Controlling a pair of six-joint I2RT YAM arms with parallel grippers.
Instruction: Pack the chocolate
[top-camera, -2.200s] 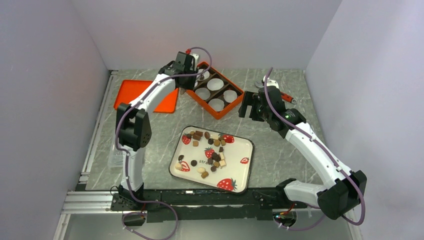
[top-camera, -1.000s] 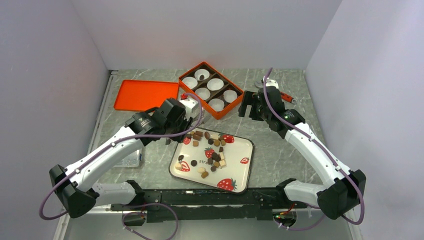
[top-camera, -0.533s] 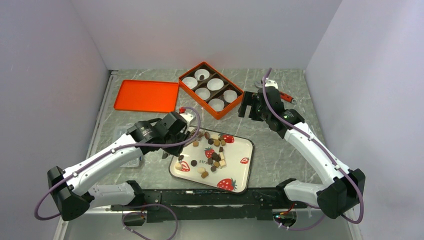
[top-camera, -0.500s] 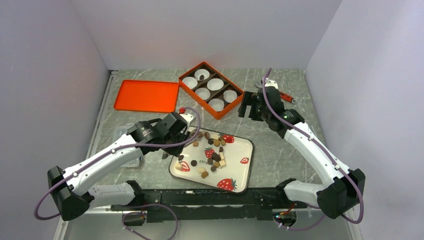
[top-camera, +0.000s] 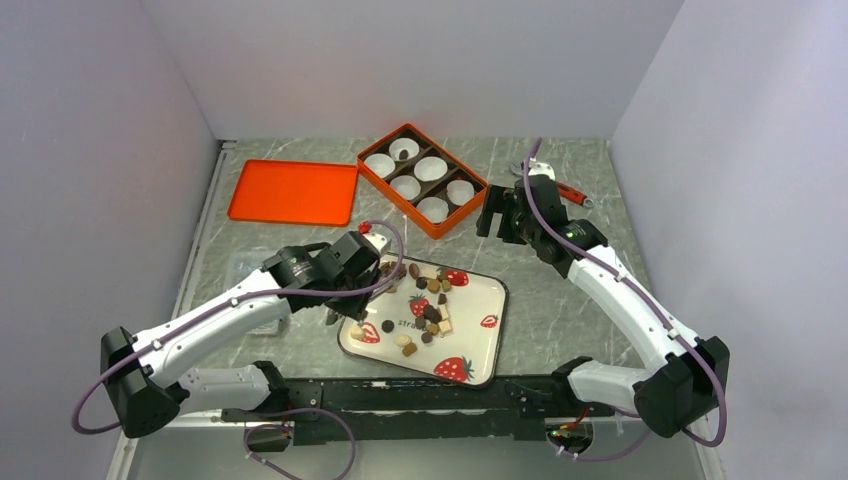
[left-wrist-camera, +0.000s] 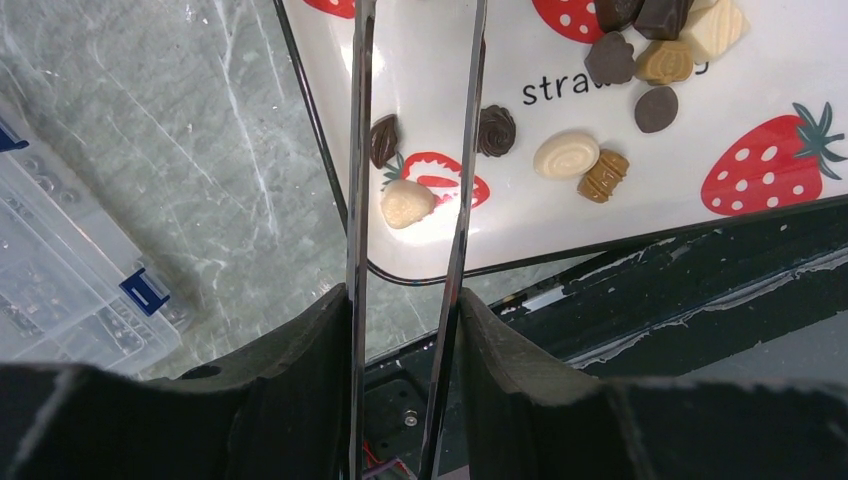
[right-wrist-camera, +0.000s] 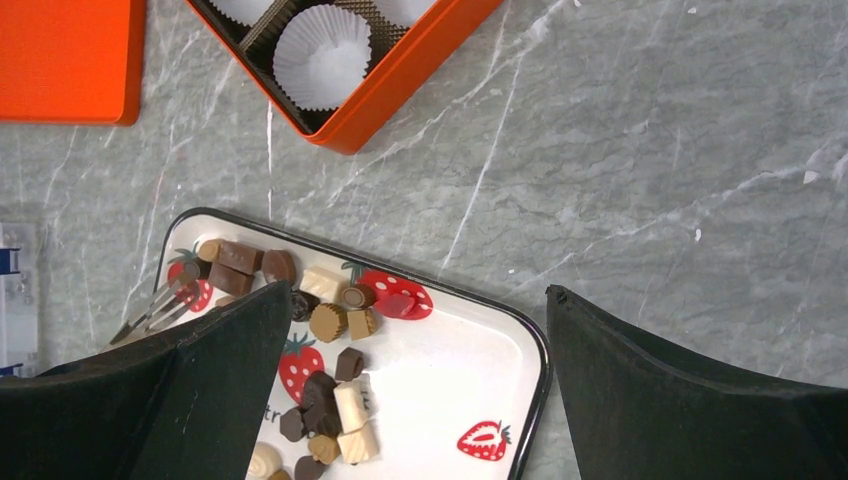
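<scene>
Chocolate pieces (top-camera: 425, 300), dark, light brown and cream, lie scattered on a white strawberry-print tray (top-camera: 470, 330). My left gripper (top-camera: 333, 312) hangs over the tray's left edge, shut on metal tweezers (left-wrist-camera: 357, 150). In the left wrist view the blades straddle a cream piece (left-wrist-camera: 407, 203) and a dark piece (left-wrist-camera: 383, 140) on the tray (left-wrist-camera: 520, 230). My right gripper (top-camera: 497, 215) is open and empty, high between tray and orange box (top-camera: 425, 180). Its wrist view shows chocolates (right-wrist-camera: 330, 400), tray (right-wrist-camera: 470, 380) and box (right-wrist-camera: 400, 90). One dark piece sits in the box's far cup (top-camera: 403, 152).
The orange lid (top-camera: 293, 192) lies flat left of the box. A clear plastic case (left-wrist-camera: 70, 290) lies left of the tray under the left arm. A red-handled tool (top-camera: 572, 195) lies behind the right gripper. The black base rail runs just below the tray.
My left arm has swung from over the orange box down to the tray's left side and settled over its left edge. The right arm has not moved.
</scene>
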